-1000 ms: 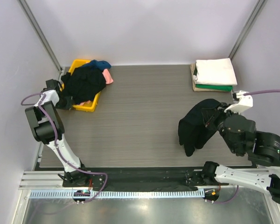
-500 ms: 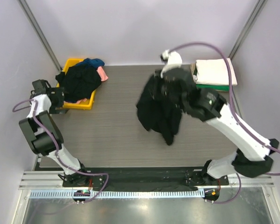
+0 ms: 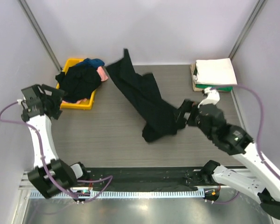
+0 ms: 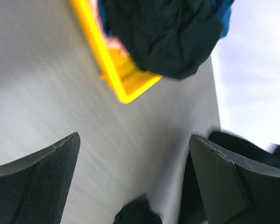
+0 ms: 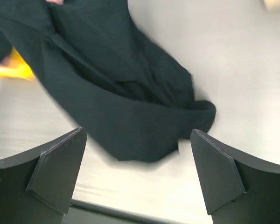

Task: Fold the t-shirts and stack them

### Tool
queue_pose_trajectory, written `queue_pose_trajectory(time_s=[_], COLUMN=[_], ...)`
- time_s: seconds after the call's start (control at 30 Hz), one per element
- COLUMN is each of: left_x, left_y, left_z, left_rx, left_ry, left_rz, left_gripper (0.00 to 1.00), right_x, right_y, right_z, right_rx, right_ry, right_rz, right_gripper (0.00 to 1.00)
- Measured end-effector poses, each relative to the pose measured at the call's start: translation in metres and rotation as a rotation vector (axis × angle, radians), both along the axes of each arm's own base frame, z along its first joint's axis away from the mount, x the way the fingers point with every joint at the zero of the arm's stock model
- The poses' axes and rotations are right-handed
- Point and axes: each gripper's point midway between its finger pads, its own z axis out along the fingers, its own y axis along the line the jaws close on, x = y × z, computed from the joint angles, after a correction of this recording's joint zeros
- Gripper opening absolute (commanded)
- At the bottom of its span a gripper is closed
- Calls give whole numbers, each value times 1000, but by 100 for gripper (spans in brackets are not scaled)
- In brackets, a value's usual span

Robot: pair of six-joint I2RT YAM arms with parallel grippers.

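A large black t-shirt (image 3: 144, 100) stretches in a long diagonal band from the far middle of the table to its centre; its far tip looks lifted and blurred. My right gripper (image 3: 181, 115) stands open just right of the shirt's near end, apart from it. In the right wrist view the black t-shirt (image 5: 112, 93) lies crumpled ahead of the open right gripper (image 5: 137, 177), nothing between the fingers (image 5: 56, 168). My left gripper (image 3: 57, 101) is open beside the tray at the far left, and the left wrist view shows that gripper (image 4: 135, 182) empty.
A yellow tray (image 3: 79, 103) at the back left holds a heap of black, blue and pink cloth (image 3: 84, 79); its corner (image 4: 123, 88) shows in the left wrist view. A folded stack (image 3: 215, 73), white over green and tan, sits at the back right.
The right gripper has let go of the black t-shirt and swung back to the right; the shirt now lies stretched out. The left arm has drawn away from the tray, jaws open.
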Motion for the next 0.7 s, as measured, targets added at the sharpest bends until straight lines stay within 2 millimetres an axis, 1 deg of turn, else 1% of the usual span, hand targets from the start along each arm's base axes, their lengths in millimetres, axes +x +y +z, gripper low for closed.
queue_pose_trajectory(time_s=[0.03, 0.1, 0.13, 0.17, 0.2, 0.27, 0.37, 0.43, 0.47, 0.5, 0.6, 0.67, 0.7], left_x=[-9, -32, -41, -48, -55, -62, -57, -45, -34, -20, 36, 90, 110], left_y=[-4, -16, -23, -30, -39, -59, -91, -109, -118, -126, -153, -169, -174], left_z=[0, -6, -11, -15, -20, -29, -41, -51, -60, -62, -77, -92, -100], left_rx=[14, 37, 46, 62, 73, 111, 142, 150, 155, 167, 197, 233, 249], left_ry=[-5, -2, 2, 4, 9, 25, 57, 87, 127, 148, 221, 246, 262], left_rz=[-11, -35, -51, -70, -94, -167, -303, -390, -437, -483, -596, -643, -654], left_gripper=[100, 99, 98, 98, 98, 98, 93, 93, 93, 93, 93, 93, 93], right_x=[-6, -17, -22, -26, -30, -33, -32, -29, -27, -25, -19, -19, -19], right_y=[-9, -23, -27, -30, -33, -32, -25, -17, -12, -7, 4, 6, 7], right_z=[-36, -87, -104, -117, -124, -122, -121, -125, -128, -132, -144, -148, -149], right_rx=[-26, -73, -91, -102, -102, -69, -42, -38, -42, -44, -59, -65, -66], right_ry=[69, 182, 229, 266, 287, 291, 299, 316, 331, 344, 378, 388, 387], right_rz=[-32, -78, -94, -107, -118, -123, -109, -90, -79, -69, -49, -39, -34], right_gripper=[100, 100, 100, 100, 100, 100, 100, 100, 100, 100, 100, 100, 100])
